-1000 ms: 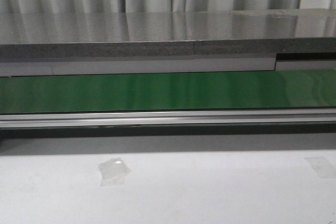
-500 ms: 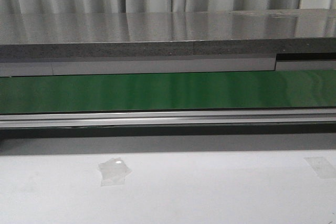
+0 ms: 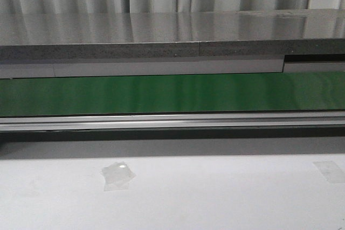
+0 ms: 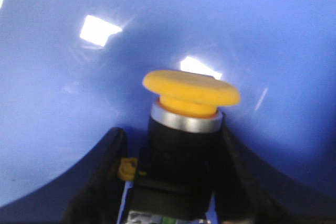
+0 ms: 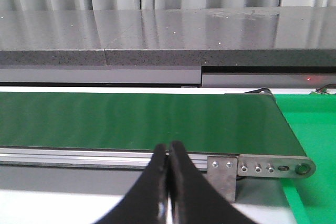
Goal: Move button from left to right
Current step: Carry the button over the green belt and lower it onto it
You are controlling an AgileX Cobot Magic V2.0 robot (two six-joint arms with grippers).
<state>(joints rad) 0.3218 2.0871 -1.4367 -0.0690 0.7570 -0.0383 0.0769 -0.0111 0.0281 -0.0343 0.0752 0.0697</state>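
Observation:
The button (image 4: 191,90) shows only in the left wrist view. It has a yellow-orange mushroom cap, a silver ring and a black boxy body, and it stands on a glossy blue surface (image 4: 63,93). My left gripper (image 4: 170,129) straddles its black body, one black finger on each side, with thin slivers of blue showing between the fingers and the lower body. My right gripper (image 5: 168,146) is shut and empty, its tips pressed together in front of the green conveyor belt (image 5: 131,119). Neither gripper nor the button shows in the front view.
The green belt (image 3: 172,92) runs across the front view behind a silver rail (image 3: 172,121), with a grey shelf (image 3: 172,30) above it. Two bits of clear tape (image 3: 117,175) lie on the white table (image 3: 215,197). The belt's end bracket (image 5: 262,167) shows in the right wrist view.

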